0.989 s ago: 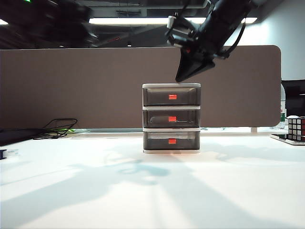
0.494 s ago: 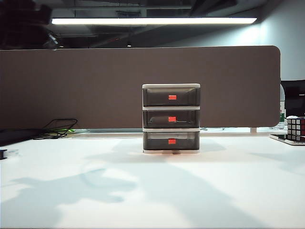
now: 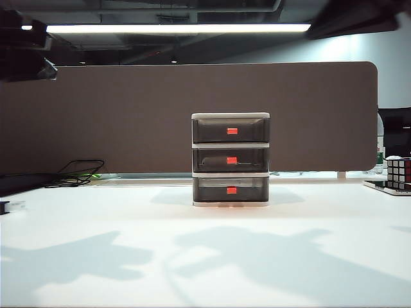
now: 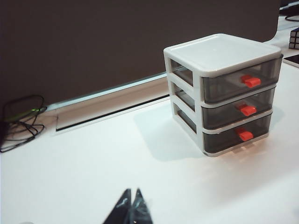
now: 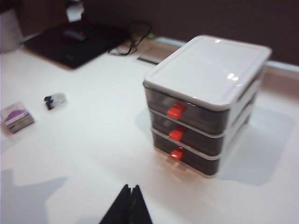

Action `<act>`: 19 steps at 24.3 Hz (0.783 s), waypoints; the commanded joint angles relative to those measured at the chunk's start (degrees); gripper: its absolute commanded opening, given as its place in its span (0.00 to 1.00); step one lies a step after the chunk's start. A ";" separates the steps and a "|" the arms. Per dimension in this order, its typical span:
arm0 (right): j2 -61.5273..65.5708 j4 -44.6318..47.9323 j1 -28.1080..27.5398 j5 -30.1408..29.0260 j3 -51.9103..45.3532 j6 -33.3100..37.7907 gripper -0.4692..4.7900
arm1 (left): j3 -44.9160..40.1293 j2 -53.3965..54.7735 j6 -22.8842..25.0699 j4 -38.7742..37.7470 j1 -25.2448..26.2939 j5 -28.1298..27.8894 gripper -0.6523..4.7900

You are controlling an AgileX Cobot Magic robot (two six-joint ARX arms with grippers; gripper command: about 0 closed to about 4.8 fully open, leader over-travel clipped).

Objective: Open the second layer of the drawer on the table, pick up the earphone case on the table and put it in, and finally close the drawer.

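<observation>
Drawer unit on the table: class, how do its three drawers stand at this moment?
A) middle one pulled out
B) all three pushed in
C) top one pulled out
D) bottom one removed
B: every front of the drawer unit sits flush with the white frame.

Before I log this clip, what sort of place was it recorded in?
Most likely an open-plan office. A wide white table backs onto a brown partition panel, strip lights hang overhead, and cables trail at the desk's back edge beside a small three-tier drawer unit.
</observation>
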 commanded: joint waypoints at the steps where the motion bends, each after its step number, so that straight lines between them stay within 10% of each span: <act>1: -6.56 3.82 0.07 2.86 -4.96 0.57 0.08 | -2.40 -1.62 -1.90 2.93 0.00 -0.20 0.11; 19: -28.92 11.72 0.04 4.81 -30.36 0.42 0.08 | -11.23 -3.74 -3.76 11.78 0.20 1.09 0.11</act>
